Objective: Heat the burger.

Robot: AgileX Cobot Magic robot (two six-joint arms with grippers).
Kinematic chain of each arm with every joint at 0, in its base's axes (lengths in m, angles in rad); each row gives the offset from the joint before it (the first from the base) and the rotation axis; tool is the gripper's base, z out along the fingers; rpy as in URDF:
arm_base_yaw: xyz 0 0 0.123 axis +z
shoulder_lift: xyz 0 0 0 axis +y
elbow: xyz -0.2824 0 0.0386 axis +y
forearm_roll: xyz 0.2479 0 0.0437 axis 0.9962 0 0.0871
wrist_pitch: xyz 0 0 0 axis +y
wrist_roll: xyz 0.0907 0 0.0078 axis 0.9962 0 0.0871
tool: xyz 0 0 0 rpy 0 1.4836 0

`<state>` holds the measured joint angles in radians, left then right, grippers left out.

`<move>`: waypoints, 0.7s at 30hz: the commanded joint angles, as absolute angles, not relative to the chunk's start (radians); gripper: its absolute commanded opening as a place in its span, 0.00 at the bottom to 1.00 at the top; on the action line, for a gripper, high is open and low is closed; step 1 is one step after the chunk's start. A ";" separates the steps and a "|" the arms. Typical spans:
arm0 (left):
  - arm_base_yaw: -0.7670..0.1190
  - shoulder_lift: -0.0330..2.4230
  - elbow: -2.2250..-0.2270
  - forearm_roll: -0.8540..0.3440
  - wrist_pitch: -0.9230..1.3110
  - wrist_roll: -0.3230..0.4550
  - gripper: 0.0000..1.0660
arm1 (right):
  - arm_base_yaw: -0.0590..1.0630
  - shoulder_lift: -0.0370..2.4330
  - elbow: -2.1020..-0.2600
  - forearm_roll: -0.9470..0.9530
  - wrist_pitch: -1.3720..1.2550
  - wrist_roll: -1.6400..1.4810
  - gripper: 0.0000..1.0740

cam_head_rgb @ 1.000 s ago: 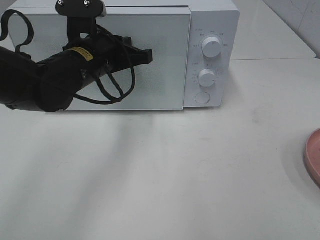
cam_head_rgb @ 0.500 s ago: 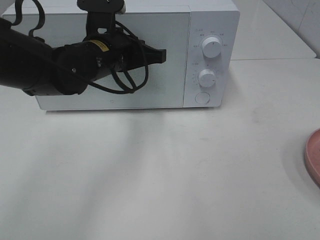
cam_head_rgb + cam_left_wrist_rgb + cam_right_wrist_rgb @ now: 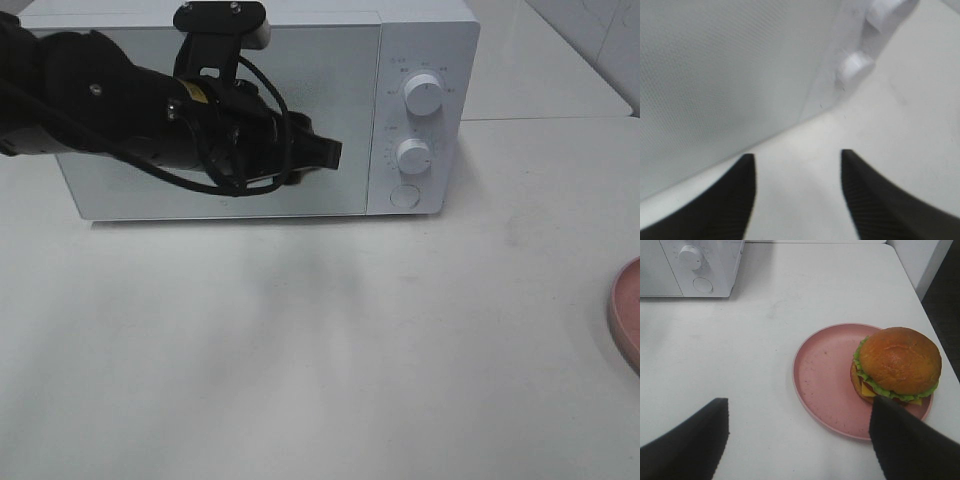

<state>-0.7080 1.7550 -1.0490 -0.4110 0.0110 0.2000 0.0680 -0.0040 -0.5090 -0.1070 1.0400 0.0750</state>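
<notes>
Right hand (image 3: pixel 797 440) spread, empty; burger (image 3: pixel 896 365) near, on plate (image 3: pixel 825 375).

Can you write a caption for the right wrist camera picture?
Burger sitting on a pink plate, open right gripper hovering above, microwave beyond.

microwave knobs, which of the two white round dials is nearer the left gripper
The lower white round dial: it sits level with the left gripper, while the upper white dial is higher up the panel.

one microwave (image 3: pixel 300 110), two knobs (image 3: pixel 423 96), one burger (image 3: pixel 897 365), one plate (image 3: pixel 827 380)
</notes>
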 commanded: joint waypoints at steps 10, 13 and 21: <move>-0.701 1.606 -1.044 -0.267 0.640 0.186 0.95 | 0.060 -0.030 -0.506 -0.111 1.037 0.073 0.71; -0.676 1.587 -1.044 -0.257 0.689 0.158 0.95 | 0.060 -0.030 -0.506 -0.111 1.037 0.073 0.71; -0.449 1.521 -1.044 -0.235 0.919 0.105 0.94 | 0.060 -0.030 -0.506 -0.111 1.037 0.073 0.71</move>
<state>-0.4520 1.5320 -1.0480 -0.2380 0.8960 0.1130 0.0680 -0.0040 -0.5090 -0.1070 1.0400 0.0750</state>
